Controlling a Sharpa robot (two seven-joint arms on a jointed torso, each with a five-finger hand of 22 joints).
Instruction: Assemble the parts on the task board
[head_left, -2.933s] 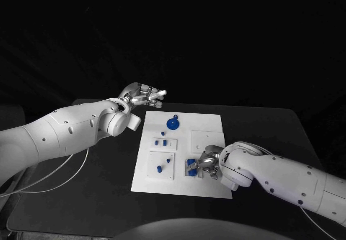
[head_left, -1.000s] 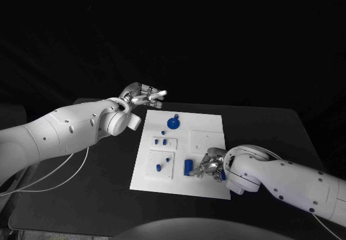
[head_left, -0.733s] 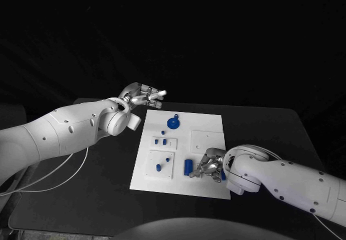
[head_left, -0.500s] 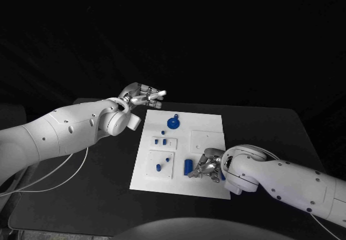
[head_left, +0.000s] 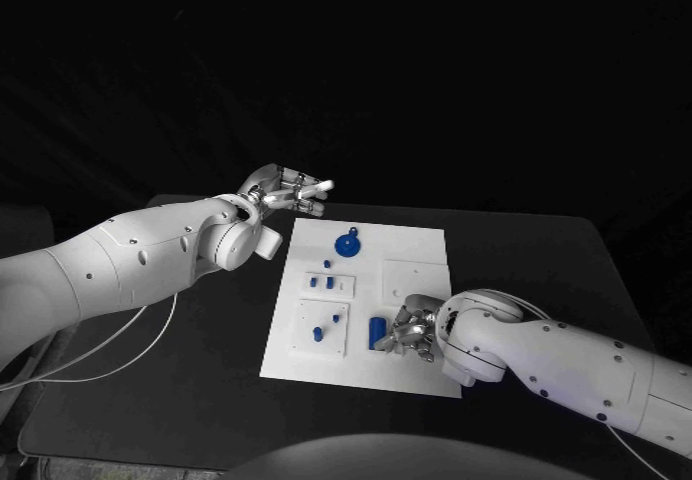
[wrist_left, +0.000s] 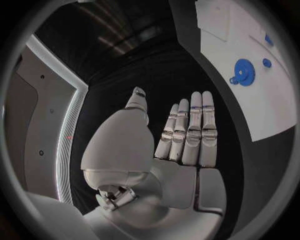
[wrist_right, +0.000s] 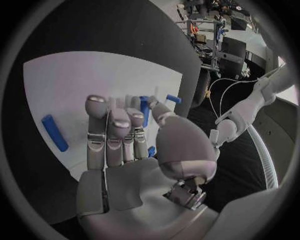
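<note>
Right hand (head_left: 413, 329) fingers curled over the task board (head_left: 418, 245) — grasp unclear; left hand (head_left: 289, 190) open, empty.

Right hand (head_left: 411, 326): it now sits a little further toward the left side of the task board (head_left: 418, 243) than a second ago, low over the near right part, fingers bent downward.
Blue bar (head_left: 376, 330): 2.9 s ago it lies under the right hand's fingers, seemingly held; now it lies on the board just beside the fingertips, and whether they touch it is hard to tell in the head view. In the right wrist view the bar (wrist_right: 55, 132) shows between the thumb and the fingertips (wrist_right: 106, 131).
</note>
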